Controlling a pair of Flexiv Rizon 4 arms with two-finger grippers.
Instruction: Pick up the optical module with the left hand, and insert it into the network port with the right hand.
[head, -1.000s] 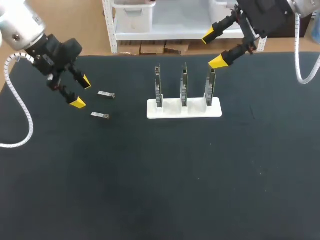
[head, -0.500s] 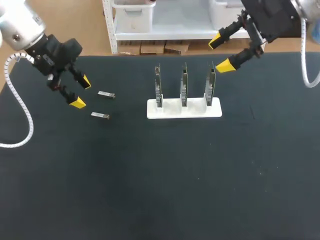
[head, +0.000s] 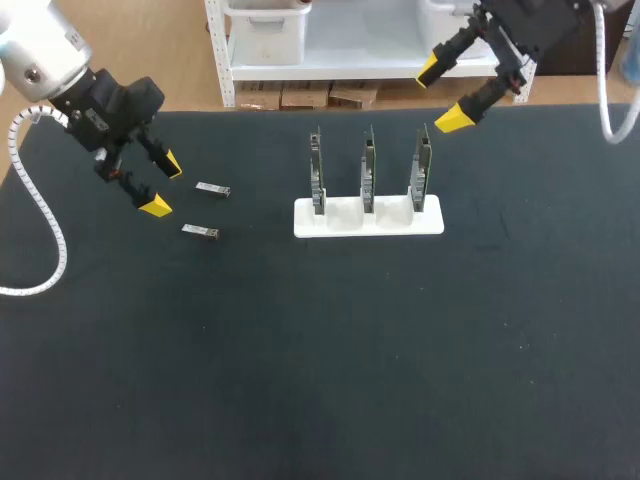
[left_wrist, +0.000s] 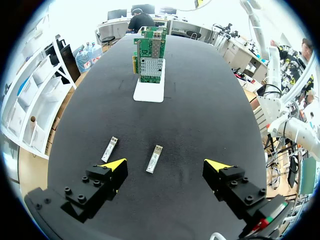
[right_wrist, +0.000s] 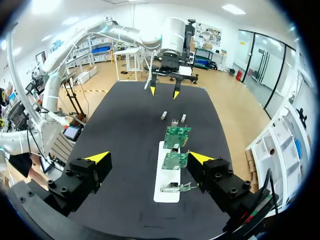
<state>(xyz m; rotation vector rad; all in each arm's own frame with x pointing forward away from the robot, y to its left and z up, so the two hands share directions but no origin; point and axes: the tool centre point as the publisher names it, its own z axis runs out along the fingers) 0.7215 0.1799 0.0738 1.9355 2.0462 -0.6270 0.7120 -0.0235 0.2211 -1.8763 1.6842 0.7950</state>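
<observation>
Two small silver optical modules lie on the black table, one (head: 213, 189) farther back and one (head: 201, 232) nearer the front. My left gripper (head: 163, 185) hangs open just left of them, touching neither. In the left wrist view one module (left_wrist: 155, 158) lies ahead of the left gripper (left_wrist: 165, 165), between its finger lines, and the other (left_wrist: 110, 148) sits by one finger. Three upright green network cards (head: 368, 170) stand in a white stand (head: 368, 217). My right gripper (head: 444, 94) is open and empty, above and behind the rightmost card (head: 421, 170).
In the right wrist view the white stand (right_wrist: 167, 175) and its cards (right_wrist: 174, 160) lie under and ahead of the right gripper (right_wrist: 149, 157), with the left gripper (right_wrist: 164, 91) beyond. The table's back edge (head: 560, 104) runs close behind the right gripper.
My right gripper has shifted a little to the right, away from the top of the rightmost card, staying open. The left arm and both modules have not moved.
</observation>
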